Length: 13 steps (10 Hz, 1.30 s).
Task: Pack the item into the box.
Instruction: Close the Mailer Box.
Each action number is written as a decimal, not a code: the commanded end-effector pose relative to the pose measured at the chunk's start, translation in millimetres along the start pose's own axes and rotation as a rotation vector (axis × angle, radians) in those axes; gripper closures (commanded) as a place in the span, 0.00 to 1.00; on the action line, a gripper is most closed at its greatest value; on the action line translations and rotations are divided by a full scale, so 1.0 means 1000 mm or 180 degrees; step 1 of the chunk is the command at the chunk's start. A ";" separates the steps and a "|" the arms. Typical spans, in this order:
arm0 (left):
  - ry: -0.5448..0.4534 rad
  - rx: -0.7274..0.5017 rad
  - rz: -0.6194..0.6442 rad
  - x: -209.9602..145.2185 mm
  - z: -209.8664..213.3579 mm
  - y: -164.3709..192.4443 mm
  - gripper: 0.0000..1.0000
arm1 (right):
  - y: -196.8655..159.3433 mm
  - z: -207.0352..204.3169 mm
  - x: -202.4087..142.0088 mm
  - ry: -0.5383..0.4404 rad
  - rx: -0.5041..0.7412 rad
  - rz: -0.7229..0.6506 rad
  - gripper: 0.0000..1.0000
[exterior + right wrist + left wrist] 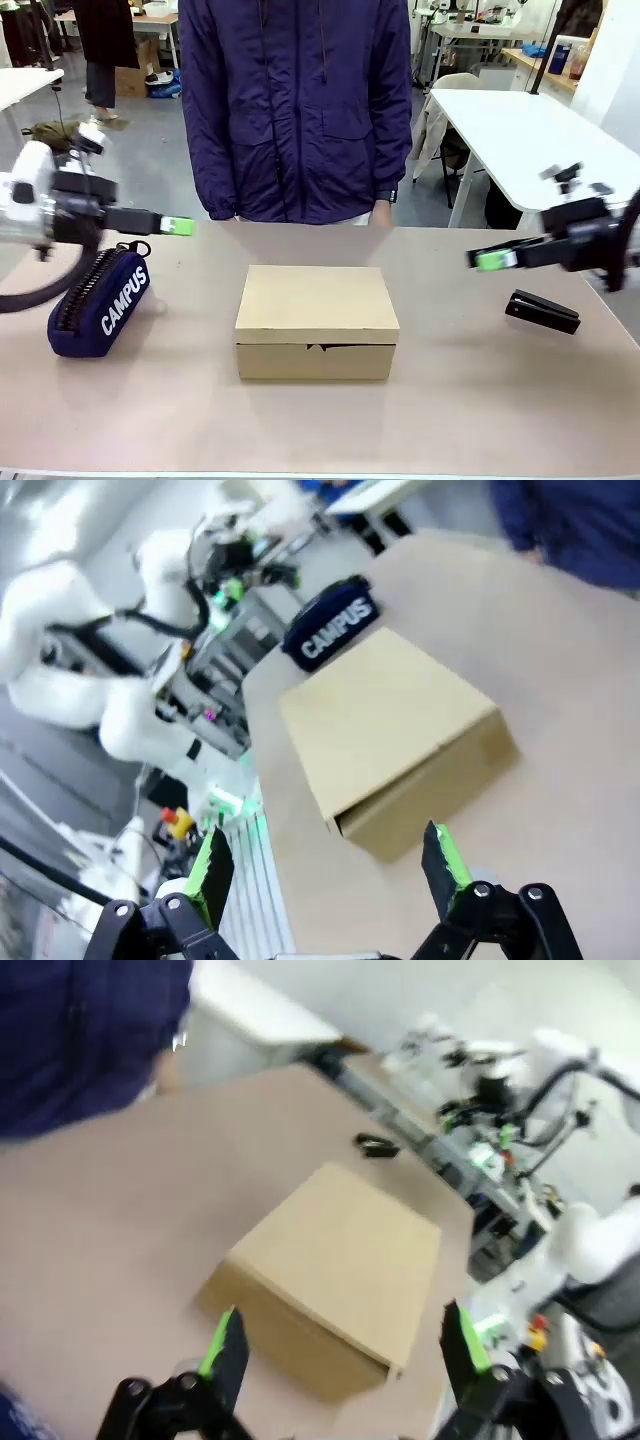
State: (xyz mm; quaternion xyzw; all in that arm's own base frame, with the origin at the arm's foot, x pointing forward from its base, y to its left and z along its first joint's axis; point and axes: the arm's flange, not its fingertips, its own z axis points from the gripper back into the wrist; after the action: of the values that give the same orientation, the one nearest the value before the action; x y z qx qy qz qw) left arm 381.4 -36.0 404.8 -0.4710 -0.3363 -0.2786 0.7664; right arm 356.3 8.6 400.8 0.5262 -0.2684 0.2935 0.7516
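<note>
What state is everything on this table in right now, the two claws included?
box: lid shut, flat on the table.
pencil case: zipped, standing upright.
stapler: closed, lying flat.
left gripper: open, empty, above the table.
right gripper: open, empty, above the table.

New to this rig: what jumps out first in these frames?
A closed brown cardboard box sits mid-table, right in front of a person in a dark blue jacket at the far edge. The open left gripper hangs above a navy "CAMPUS" pencil case on the left side; the open right gripper hangs near a black stapler on the right.
</note>
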 end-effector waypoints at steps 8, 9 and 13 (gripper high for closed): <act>0.0376 0.0374 0.0845 -0.028 0.149 -0.016 0.00 | -0.010 0.160 -0.072 -0.0476 -0.0687 -0.1540 0.00; 0.0376 0.0374 0.0845 -0.028 0.149 -0.016 0.00 | -0.010 0.160 -0.072 -0.0476 -0.0687 -0.1540 0.00; 0.0376 0.0374 0.0845 -0.028 0.149 -0.016 0.00 | -0.010 0.160 -0.072 -0.0476 -0.0687 -0.1540 0.00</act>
State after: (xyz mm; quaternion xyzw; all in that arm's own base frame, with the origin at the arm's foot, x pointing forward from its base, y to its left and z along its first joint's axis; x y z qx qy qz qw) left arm 316.8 96.9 439.2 -0.4530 -0.2446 -0.1768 0.8389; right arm 304.3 -157.8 390.9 0.5079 -0.2197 0.0293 0.8324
